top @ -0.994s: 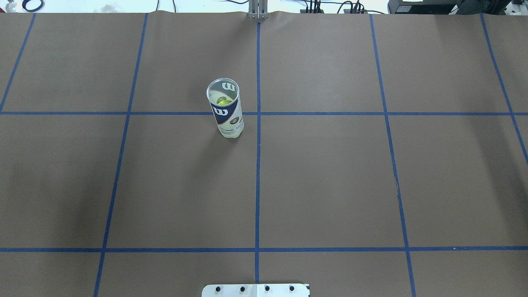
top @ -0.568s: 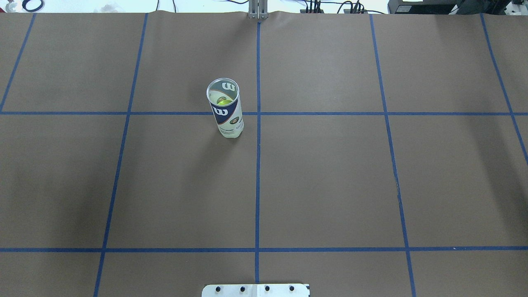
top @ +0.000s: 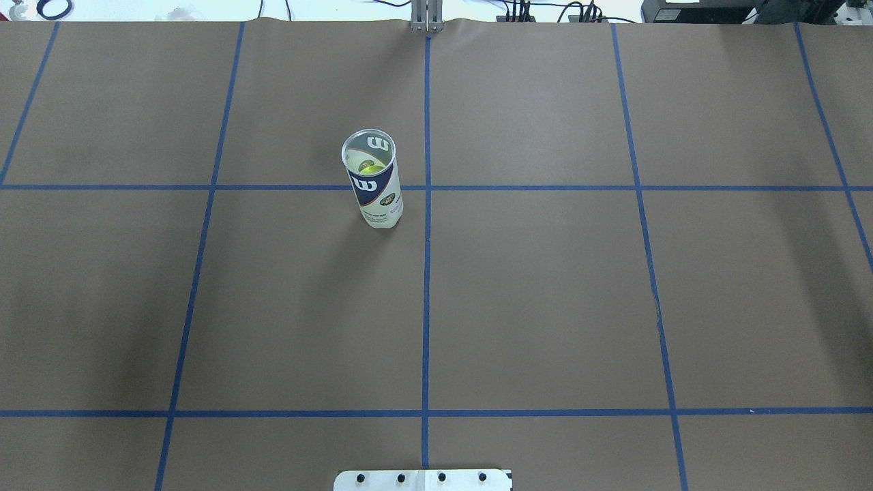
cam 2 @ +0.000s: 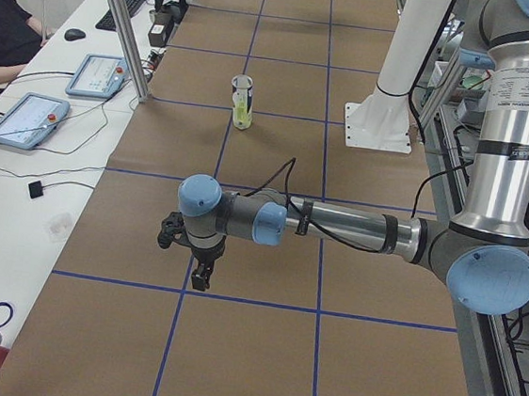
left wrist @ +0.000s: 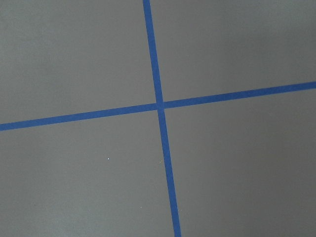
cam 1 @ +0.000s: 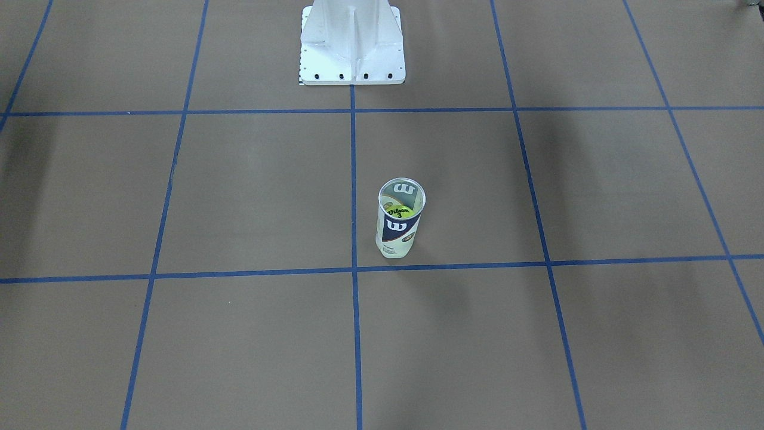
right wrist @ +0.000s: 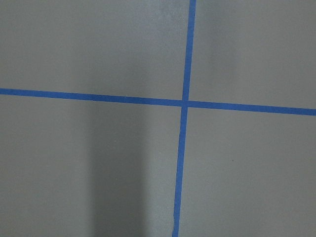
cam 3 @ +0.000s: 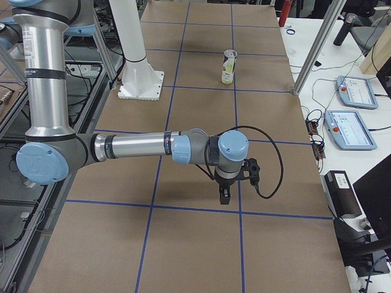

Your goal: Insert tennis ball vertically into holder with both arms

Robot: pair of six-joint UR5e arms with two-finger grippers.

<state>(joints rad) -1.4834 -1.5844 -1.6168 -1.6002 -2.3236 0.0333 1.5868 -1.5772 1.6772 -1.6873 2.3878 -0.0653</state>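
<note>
The holder is a clear can with a navy label. It stands upright and open-topped on the brown table, just left of the centre line. It also shows in the front view and far off in both side views. A yellow-green tennis ball sits inside it. My left gripper hangs over the table's left end, far from the holder. My right gripper hangs over the right end. Both point down and I cannot tell if they are open. The wrist views show only taped table.
The white pedestal stands at the table's near-robot edge. Blue tape lines grid the brown cover. Aluminium posts and operator tablets stand on the operators' side of the table.
</note>
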